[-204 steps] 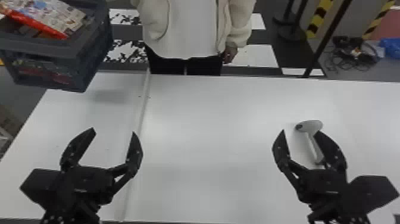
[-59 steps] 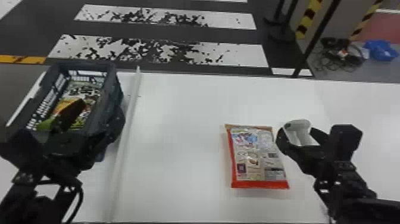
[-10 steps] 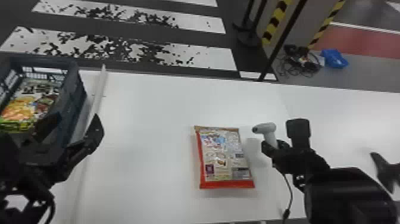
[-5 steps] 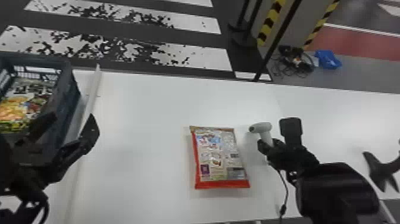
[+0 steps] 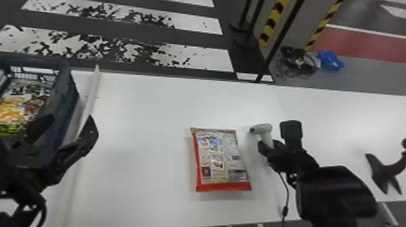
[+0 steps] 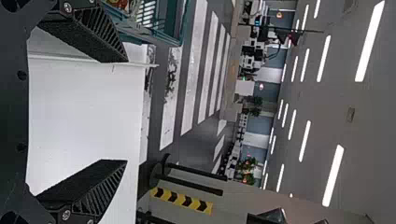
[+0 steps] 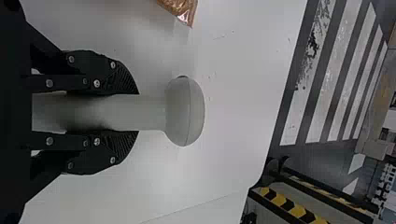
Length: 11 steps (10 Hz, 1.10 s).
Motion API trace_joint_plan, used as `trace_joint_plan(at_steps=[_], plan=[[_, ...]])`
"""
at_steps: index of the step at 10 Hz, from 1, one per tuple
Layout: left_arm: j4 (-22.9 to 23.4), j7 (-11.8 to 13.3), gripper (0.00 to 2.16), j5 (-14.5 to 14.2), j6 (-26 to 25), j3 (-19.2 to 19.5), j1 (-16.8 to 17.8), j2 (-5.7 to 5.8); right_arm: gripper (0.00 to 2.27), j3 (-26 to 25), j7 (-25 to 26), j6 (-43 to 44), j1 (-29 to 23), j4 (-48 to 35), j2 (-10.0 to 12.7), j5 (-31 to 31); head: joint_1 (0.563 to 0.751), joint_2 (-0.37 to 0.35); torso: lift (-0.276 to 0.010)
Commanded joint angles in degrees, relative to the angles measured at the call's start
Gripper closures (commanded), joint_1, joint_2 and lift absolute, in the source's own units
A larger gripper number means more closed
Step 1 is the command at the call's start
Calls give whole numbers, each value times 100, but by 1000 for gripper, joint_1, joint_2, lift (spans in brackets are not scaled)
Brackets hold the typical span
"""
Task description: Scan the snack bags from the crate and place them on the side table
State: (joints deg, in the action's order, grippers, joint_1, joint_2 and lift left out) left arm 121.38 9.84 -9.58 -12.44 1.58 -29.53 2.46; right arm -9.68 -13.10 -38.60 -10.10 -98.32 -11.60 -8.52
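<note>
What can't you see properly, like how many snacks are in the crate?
- Head view: how many snack bags the crate holds; the left gripper and picture edge hide some.
- Head view: the underside of the bag on the table, lying face down out of sight.
- Right wrist view: the scanner's handle end, behind the right gripper.
- Head view: the black thing, cut off by the right edge.

This is a large, workshop-like indoor hall. Strip lights [image 6: 370, 42] line the ceiling [image 6: 369, 126], white stripes [image 5: 211, 57] cross the dark floor [image 5: 193, 40], and yellow-and-black hazard markings [image 5: 272, 22] stand near tangled cables [image 5: 297, 63]; the far end is blurred, but seems to hold plants [image 6: 247, 165].
</note>
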Motion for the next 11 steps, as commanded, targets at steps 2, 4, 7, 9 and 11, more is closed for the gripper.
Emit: trace_joint_plan(at_steps=[2, 4, 7, 9, 11], plan=[[-1, 9, 107, 0, 0, 0, 0, 0, 505, -25, 0, 155, -45, -3, 8, 122, 695, -230, -94], [-1, 9, 107, 0, 0, 0, 0, 9, 309, -43, 0, 155, -54, -3, 8, 122, 695, -229, -94], [-1, 9, 107, 0, 0, 9, -9, 0, 87, -429, 27, -127, -590, -908, 26, 737, 695, -237, -94], [-18, 9, 107, 0, 0, 0, -9, -9, 93, -684, -466, -461, -977, -1409, 79, 1291, 695, -238, -94], [-18, 9, 107, 0, 0, 0, -9, -9, 97, -728, -870, -777, -1223, -1857, 184, 1414, 695, -220, -94]])
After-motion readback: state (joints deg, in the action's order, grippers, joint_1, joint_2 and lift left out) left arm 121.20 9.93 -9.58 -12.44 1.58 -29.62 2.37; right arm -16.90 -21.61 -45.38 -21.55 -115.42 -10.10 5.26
